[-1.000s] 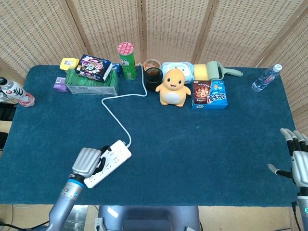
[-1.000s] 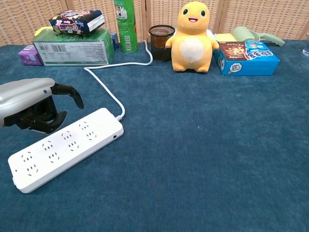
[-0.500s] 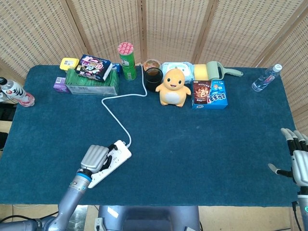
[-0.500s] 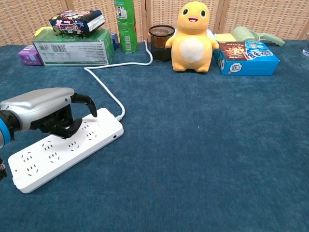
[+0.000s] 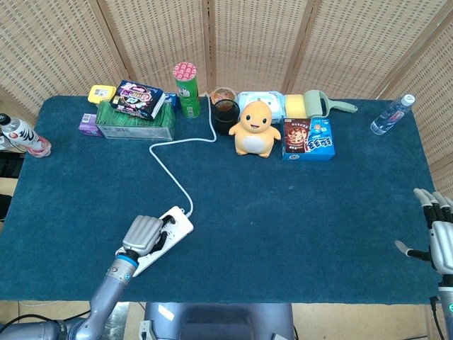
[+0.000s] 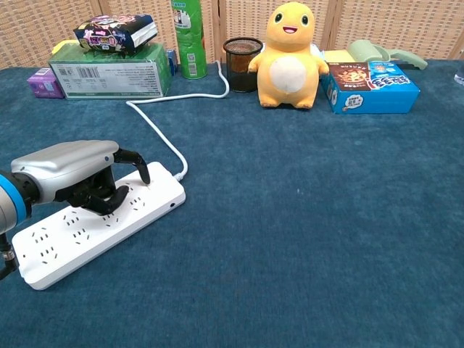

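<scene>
A white power strip [image 5: 178, 222] [image 6: 94, 226] lies flat near the table's front left. Its white cable [image 5: 168, 166] [image 6: 155, 130] runs back toward the row of objects. My left hand [image 5: 144, 235] [image 6: 67, 171] lies over the strip's middle, with fingers curled over its far edge and the thumb pressed on its top face. My right hand [image 5: 439, 237] hangs at the table's front right edge with its fingers spread and nothing in it. It shows only in the head view.
Along the back stand a green box [image 5: 134, 122] topped with a snack bag, a chips can [image 5: 187, 90], a dark cup [image 5: 225, 115], a yellow plush [image 5: 255, 129] and a blue box [image 5: 308, 138]. Bottles lie at the far right [image 5: 391, 115] and the left edge [image 5: 21, 134].
My left hand has moved down onto the strip, and its fingers have stayed curled. The right hand has stayed put.
</scene>
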`<action>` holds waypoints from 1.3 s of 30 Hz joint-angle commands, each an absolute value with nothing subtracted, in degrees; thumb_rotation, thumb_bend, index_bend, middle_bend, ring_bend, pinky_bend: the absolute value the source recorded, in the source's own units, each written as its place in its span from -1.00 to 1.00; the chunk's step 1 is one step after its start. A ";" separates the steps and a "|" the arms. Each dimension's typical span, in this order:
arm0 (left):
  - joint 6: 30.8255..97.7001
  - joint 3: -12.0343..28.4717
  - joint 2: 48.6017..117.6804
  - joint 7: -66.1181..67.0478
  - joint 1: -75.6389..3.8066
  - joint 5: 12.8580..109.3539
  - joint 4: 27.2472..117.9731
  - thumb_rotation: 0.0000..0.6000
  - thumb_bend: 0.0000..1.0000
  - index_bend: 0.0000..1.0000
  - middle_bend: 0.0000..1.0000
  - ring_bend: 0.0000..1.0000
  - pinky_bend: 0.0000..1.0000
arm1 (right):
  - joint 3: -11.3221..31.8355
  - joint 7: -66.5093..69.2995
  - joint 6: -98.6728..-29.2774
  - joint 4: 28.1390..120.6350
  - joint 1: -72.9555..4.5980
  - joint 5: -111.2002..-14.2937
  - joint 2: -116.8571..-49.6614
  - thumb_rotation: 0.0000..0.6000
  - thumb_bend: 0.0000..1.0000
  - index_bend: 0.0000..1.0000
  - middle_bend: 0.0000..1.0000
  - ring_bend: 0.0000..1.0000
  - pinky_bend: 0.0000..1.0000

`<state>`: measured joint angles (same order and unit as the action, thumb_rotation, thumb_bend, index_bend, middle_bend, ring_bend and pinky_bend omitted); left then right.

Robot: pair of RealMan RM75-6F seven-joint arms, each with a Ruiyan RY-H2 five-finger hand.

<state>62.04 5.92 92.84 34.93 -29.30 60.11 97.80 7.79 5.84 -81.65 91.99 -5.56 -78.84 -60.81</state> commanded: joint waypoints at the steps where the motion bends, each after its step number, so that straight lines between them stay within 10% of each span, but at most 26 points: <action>1: 62.24 5.72 92.96 34.91 -29.56 60.05 97.76 1.00 0.30 -0.37 1.00 1.00 1.00 | 7.80 5.87 -81.66 91.96 -5.57 -78.85 -60.81 1.00 -1.00 -0.88 -0.82 -0.87 -1.00; 39: 63.87 4.43 93.15 34.74 -31.81 57.49 97.50 1.00 0.27 -0.37 1.00 1.00 1.00 | 7.72 6.24 -81.61 91.94 -5.52 -78.96 -60.64 1.00 -1.00 -0.88 -0.82 -0.87 -1.00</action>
<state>63.76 4.49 93.29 34.80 -31.83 57.46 97.36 7.73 6.25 -81.60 91.93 -5.52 -78.94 -60.65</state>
